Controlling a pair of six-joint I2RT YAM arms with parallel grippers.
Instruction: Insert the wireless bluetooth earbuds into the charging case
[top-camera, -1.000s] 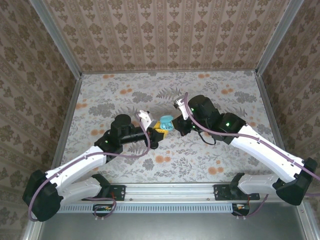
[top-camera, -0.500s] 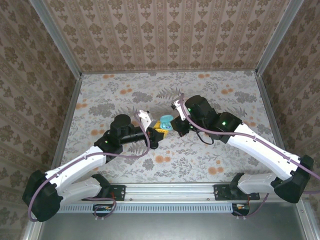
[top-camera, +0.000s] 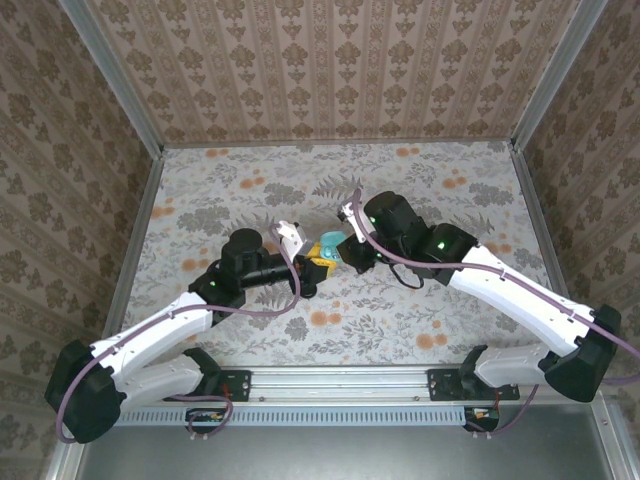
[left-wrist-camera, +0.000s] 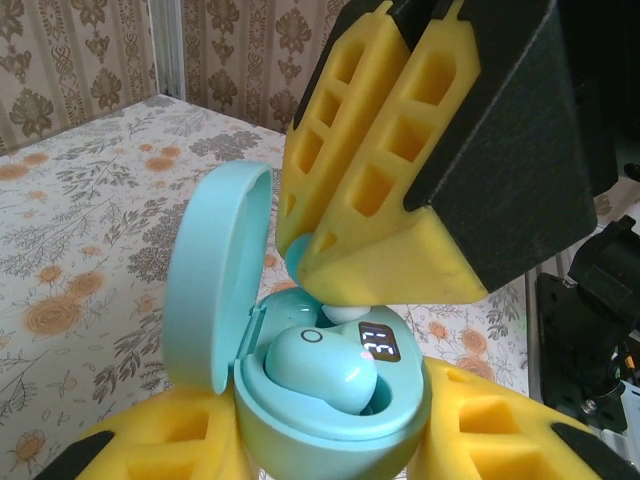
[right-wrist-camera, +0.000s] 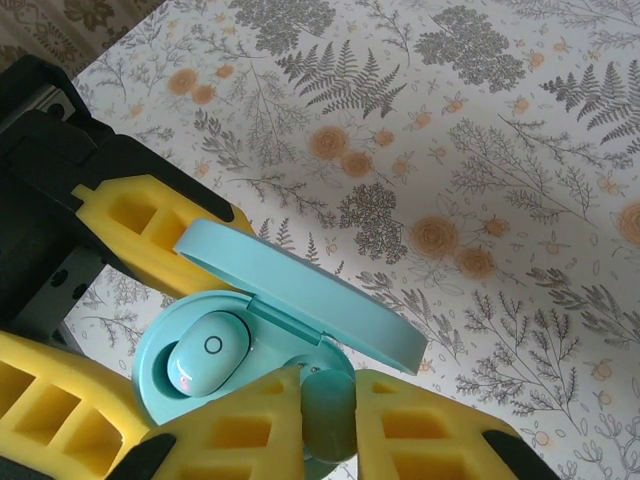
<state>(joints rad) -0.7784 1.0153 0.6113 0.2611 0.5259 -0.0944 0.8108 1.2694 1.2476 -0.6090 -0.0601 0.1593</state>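
Flowered table (top-camera: 200, 190) inside patterned walls (top-camera: 330, 70): 2 arms meet at mid-table over an open turquoise case (top-camera: 328, 243).
The left gripper (top-camera: 318, 260) clamps the case by its round base, 1 yellow finger (left-wrist-camera: 150, 455) on each side, and holds it clear of the table. The lid (left-wrist-camera: 205, 280) stands up, hinged back on the side away from the right arm. 1 turquoise bud (left-wrist-camera: 320, 365) lies seated in the case, beside a small lit display (left-wrist-camera: 378, 343). The right gripper (top-camera: 343, 251) points down into the case, its fingers pressed on a second bud (right-wrist-camera: 328, 405), also turquoise. That bud sits at the rim, just beside the seated one. Whether it touches its socket I cannot tell, as the yellow fingertips hide it.
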